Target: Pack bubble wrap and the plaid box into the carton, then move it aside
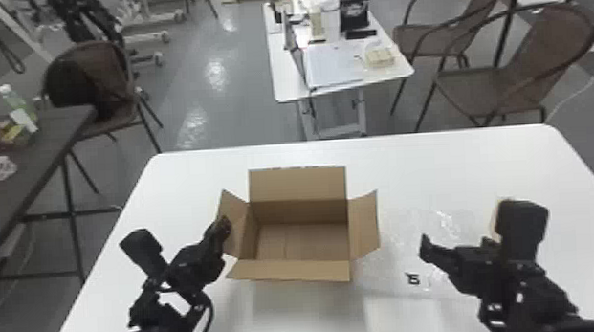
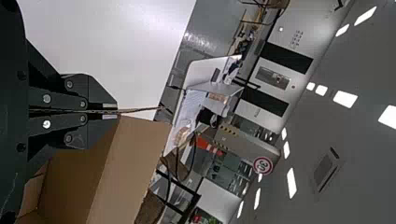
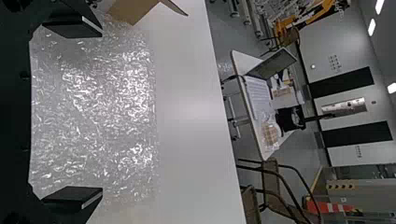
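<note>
And here's the white table [image 1: 550, 166], smooth and pale with rounded corners, a smaller white table [image 1: 287, 82] beyond it. Centre stage, the brown carton [image 1: 298, 184], matte cardboard, stands upright and wide open: far flap raised, side flaps splayed outward, near flap folded out, bare floor showing inside with a seam across it. Just beside it on the right lies the bubble wrap [image 1: 396, 264], clear, crinkled and glinting, spread flat on the table outside the carton. Over on the left, the left gripper [image 1: 224, 224] has its jaws pressed together, pinching the thin edge of the carton's left flap. Across on the right, the right gripper [image 1: 456, 245] hangs above the wrap, jaws spread wide apart. A tan, checked-looking packet [image 1: 379, 57] in clear wrapping sits on that far table; a pale tan edge [image 1: 495, 220] peeks out behind the right gripper, and whether it's the plaid box, I cannot tell.
</note>
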